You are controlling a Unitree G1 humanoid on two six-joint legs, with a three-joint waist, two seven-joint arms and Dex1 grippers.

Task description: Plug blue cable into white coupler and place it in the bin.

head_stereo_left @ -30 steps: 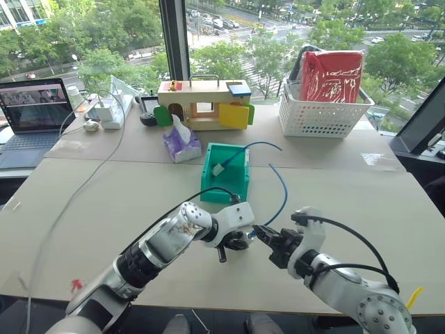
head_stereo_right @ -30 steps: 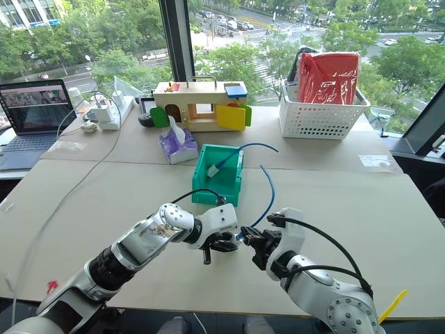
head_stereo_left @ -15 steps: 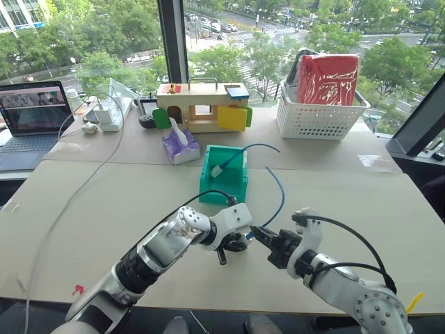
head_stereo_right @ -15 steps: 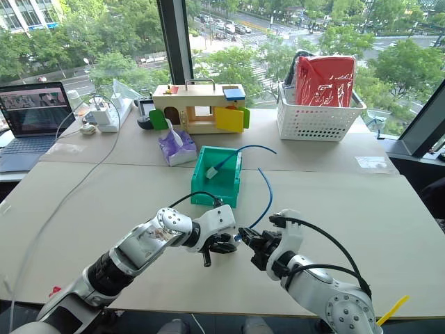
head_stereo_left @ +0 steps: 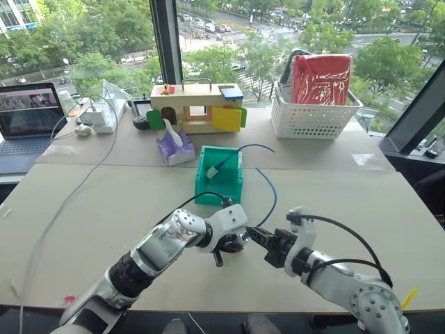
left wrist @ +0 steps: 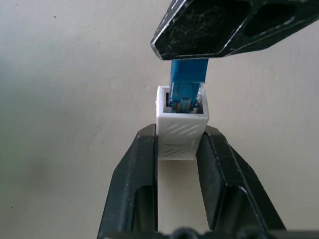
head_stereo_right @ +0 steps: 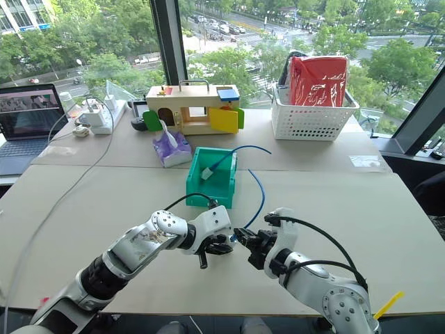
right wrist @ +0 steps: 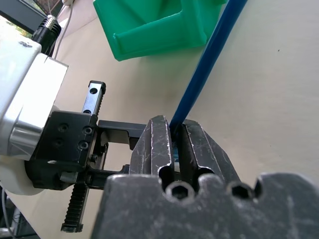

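Bin (head_stereo_left: 220,182) sits on the desk (head_stereo_left: 361,202) just beyond both arms, ready for drop-off. Blue cable (head_stereo_left: 270,196) arcs beside it; the right claw (head_stereo_left: 252,233) pinches its plug into the white coupler (left wrist: 180,133), clamped by the left claw (left wrist: 178,149) for alignment.

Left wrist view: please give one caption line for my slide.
Left gripper holds the white coupler while the right gripper sets the blue cable plug in its socket.

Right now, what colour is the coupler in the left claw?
White coupler, clearest in the left wrist view.
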